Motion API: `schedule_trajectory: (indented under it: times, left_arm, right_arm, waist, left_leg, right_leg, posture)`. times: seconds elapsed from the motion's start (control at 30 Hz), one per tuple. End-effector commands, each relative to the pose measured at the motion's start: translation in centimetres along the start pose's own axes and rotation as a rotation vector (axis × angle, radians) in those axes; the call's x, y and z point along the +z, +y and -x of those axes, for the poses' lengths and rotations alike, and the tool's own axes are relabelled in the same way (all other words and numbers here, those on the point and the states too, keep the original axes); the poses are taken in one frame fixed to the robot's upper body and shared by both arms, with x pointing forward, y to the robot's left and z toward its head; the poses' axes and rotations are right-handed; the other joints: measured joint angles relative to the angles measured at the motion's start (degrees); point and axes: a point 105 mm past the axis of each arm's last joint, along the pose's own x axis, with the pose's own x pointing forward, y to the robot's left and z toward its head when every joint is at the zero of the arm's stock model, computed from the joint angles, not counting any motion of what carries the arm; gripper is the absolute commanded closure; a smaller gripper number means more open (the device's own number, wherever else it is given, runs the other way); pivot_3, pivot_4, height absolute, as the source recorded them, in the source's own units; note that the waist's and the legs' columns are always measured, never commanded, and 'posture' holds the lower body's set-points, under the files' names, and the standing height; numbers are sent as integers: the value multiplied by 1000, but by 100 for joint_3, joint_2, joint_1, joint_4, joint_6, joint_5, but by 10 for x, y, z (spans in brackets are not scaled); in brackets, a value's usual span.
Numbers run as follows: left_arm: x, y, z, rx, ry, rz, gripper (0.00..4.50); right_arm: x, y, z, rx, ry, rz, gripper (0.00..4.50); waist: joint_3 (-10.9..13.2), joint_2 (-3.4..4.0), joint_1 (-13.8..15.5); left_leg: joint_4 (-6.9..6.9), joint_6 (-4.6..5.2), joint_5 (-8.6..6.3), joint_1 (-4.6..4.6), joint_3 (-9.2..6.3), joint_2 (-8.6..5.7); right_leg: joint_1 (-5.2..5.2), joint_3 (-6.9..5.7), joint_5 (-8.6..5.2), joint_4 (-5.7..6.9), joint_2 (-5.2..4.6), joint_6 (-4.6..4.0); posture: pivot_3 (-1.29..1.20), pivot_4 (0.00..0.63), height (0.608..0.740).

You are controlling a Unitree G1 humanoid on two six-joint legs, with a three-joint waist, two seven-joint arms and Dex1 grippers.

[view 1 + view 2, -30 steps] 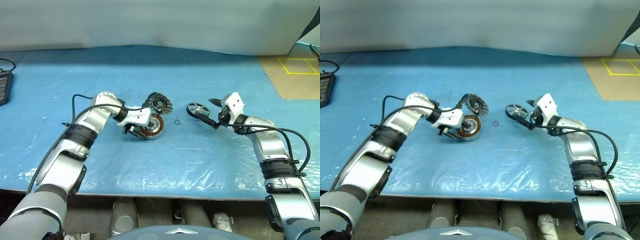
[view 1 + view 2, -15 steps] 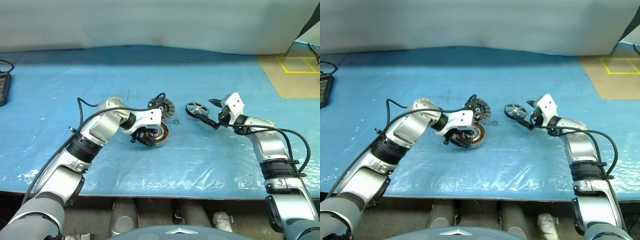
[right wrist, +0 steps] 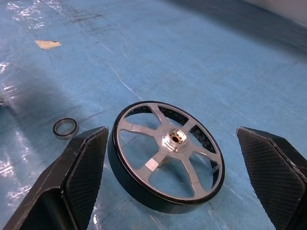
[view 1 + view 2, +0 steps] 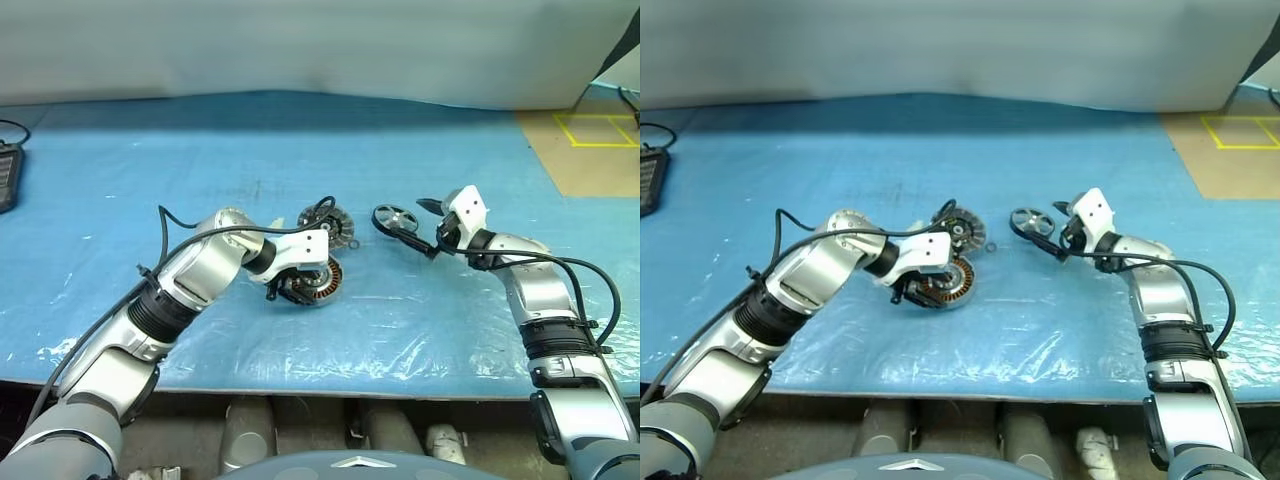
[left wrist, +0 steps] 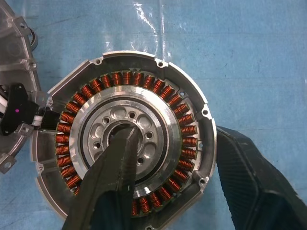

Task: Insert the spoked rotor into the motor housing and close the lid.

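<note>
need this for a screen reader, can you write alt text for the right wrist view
A spoked rotor lies flat on the blue plastic-covered table between the two open black fingers of the right gripper, which do not touch it. A small black ring lies on the table just beyond one fingertip.

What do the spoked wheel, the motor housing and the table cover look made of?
Spoked wheel: bright machined metal spokes and hub, dark outer band, perhaps coated. Motor housing: matte cast-looking silver metal with shiny copper wire coils. Table cover: blue plastic sheet, glossy and wrinkled.
</note>
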Motion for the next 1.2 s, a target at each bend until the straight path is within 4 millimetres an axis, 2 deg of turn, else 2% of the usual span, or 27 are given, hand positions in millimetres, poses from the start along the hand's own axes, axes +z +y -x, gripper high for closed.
schedule_trajectory:
  times: [0.03,0.13,0.17,0.4,0.57,0.7,0.9,1.0,1.1,1.2]
  left_arm:
    - [-3,-4,-7,-7,0,-4,1209]
    - [1,-5,-6,-11,-36,47,136]
    - [4,-8,-4,-35,-60,71,28]
    - [17,-31,23,-156,-188,135,28]
    - [20,-38,38,-155,-266,146,28]
    - [9,-25,43,-39,-279,180,28]
    - [8,-6,61,105,-466,181,28]
    - [0,-4,69,207,-548,117,28]
    - [-12,-6,74,229,-567,122,28]
    - [-24,-1,80,221,-573,232,28]
  right_arm:
    - [18,-2,0,0,-66,29,0]
    - [19,2,-1,21,-74,16,0]
    - [20,3,-1,30,-81,7,0]
    - [27,19,-1,118,-121,-42,0]
    - [28,33,-7,174,-125,-54,0]
    - [26,39,-12,189,-122,-63,0]
    - [20,45,-18,205,-99,-53,0]
    - [14,50,-20,224,-74,-30,0]
    - [11,55,-21,242,-61,-17,0]
    - [8,58,-25,254,-45,4,0]
  waist:
    - [0,0,-5]
    - [-1,2,-7]
    - [-1,2,-9]
    - [-1,2,-89]
    - [-1,2,-131]
    - [-1,3,-138]
    - [-1,2,-137]
    - [-1,2,-158]
    - [-1,2,-146]
    - [-1,2,-136]
  left_leg:
    - [2,0,0,-1,0,1]
    - [2,1,1,-1,0,2]
    - [2,2,1,0,0,2]
    - [-6,3,2,-8,-1,3]
    - [-9,2,2,-11,-1,3]
    - [-2,-3,-1,-8,-1,4]
    - [1,0,2,-11,-2,2]
    - [-3,0,2,-13,-2,3]
    - [-4,1,2,-13,-4,9]
    - [3,0,1,-12,-4,8]
  right_leg:
    - [0,0,0,0,0,0]
    - [0,0,0,2,1,0]
    - [0,0,0,2,1,0]
    - [-10,-2,0,0,4,0]
    - [-11,-6,0,-2,4,0]
    - [-10,-5,0,1,3,-1]
    - [-10,-4,0,2,3,0]
    - [-10,-4,0,-3,6,0]
    - [-12,-9,0,-2,9,0]
    - [-11,-9,0,4,7,0]
  posture:
    - [0,150,740]
    - [0,150,740]
    - [0,150,740]
    - [0,150,740]
    - [0,150,740]
    - [0,150,740]
    - [0,150,740]
    - [0,150,740]
    - [0,150,740]
    - [0,150,740]
